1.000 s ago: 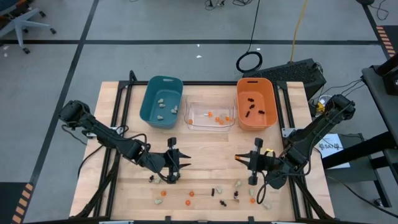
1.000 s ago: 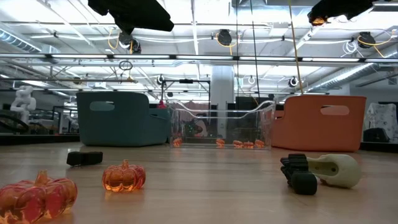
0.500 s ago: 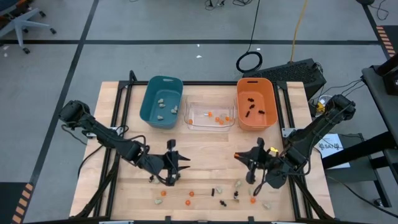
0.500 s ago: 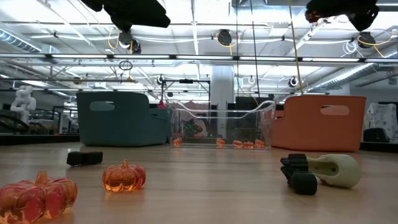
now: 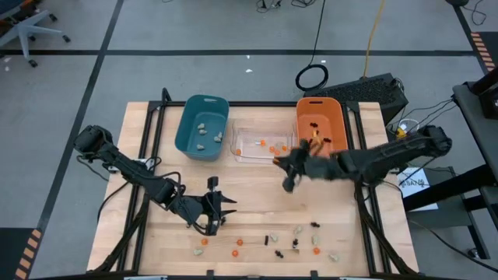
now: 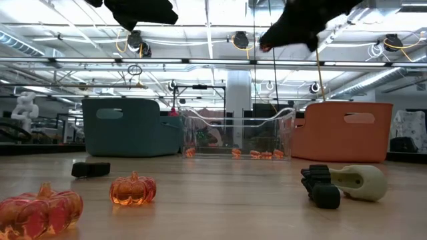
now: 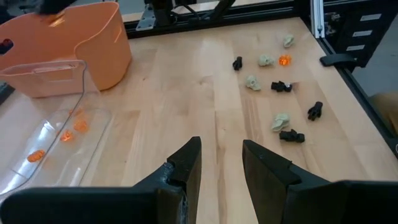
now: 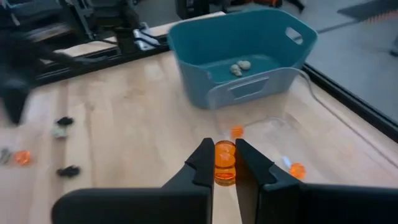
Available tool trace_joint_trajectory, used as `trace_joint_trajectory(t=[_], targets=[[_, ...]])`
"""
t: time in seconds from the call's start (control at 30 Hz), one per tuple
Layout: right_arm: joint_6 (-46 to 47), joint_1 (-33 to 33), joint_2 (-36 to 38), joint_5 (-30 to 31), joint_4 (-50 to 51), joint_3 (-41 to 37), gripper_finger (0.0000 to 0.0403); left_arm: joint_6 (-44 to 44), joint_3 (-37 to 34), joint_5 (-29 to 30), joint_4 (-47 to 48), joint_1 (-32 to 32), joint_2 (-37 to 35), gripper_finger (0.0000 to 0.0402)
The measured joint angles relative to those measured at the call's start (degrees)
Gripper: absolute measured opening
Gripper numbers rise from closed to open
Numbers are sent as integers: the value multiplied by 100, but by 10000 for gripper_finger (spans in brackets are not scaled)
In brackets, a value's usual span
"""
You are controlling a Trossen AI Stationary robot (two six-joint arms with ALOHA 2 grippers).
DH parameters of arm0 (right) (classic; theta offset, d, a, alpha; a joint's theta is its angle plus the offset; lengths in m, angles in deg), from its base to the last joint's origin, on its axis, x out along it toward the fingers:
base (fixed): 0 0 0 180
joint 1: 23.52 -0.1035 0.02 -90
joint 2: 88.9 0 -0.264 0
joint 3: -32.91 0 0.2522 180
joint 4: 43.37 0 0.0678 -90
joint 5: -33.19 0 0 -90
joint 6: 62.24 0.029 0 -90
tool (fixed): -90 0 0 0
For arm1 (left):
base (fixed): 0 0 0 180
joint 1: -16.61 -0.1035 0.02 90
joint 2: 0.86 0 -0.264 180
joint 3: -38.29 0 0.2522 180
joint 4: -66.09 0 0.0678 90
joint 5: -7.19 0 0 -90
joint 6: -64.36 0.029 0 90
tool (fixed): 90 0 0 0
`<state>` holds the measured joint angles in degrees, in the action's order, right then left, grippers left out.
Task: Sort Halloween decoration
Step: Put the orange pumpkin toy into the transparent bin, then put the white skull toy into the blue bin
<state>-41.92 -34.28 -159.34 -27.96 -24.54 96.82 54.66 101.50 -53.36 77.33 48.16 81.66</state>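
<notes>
My right gripper [image 5: 282, 165] hangs over the table just in front of the clear bin [image 5: 263, 145], shut on a small orange pumpkin trinket [image 8: 224, 163]. My left gripper [image 5: 227, 207] hovers open over the table's left middle, nothing between its fingers [image 7: 186, 163]. Loose decorations lie on the wood near the front edge: orange pumpkins [image 5: 238, 243], black spidery pieces [image 5: 267, 239] and pale lumps [image 5: 298, 229]. The teal bin [image 5: 202, 127] holds pale lumps, the clear bin orange ones, and the orange bin [image 5: 320, 128] black ones. My right gripper pinches the orange pumpkin by its two opposite sides [image 8: 224, 154] between its two fingertips. The fingers slant down toward the left side of the table. The pumpkin is lifted clear of the wood.
In the low view two orange pumpkins [image 6: 133, 189], a black piece [image 6: 91, 169] and a pale lump beside a black piece [image 6: 360, 181] lie close to the front edge. Bare wood stretches between the bins and the loose pieces. A black frame rail [image 7: 339, 59] edges the table.
My right gripper has swung fast from the front right of the table toward the far edge and the left, up to the clear bin, rolling somewhat as it went. Its fingers have stayed shut.
</notes>
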Motion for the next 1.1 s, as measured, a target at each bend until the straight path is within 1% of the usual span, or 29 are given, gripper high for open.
trace_joint_trajectory(t=[0.1,0.17,0.3,0.4,0.5,0.57,0.73,0.93,1.03,1.1], targets=[[-108,803,0,-817,-40,4,13,101,0,4,0,0,0,115],[-155,1256,0,-1229,-14,4,13,105,0,7,3,-2,0,115],[-187,1918,0,-1789,-13,4,13,168,0,6,3,-2,0,115],[-411,2254,-125,-2225,-109,7,13,278,0,12,0,-7,0,115],[-491,2482,-393,-2433,-143,7,13,291,-1,103,-1,-7,0,115],[-491,2585,-646,-2466,-211,7,13,286,0,117,-3,-7,0,115],[-514,2617,-1342,-2477,-729,7,22,255,0,125,-6,-7,0,115],[-504,2608,-1834,-2526,-793,4,64,229,-2,125,-13,-7,0,115],[-497,2608,-1813,-2740,-785,4,91,172,-2,125,-7,-7,0,115],[-474,2603,-1743,-2752,-806,4,111,142,-2,127,-9,-7,0,115]])
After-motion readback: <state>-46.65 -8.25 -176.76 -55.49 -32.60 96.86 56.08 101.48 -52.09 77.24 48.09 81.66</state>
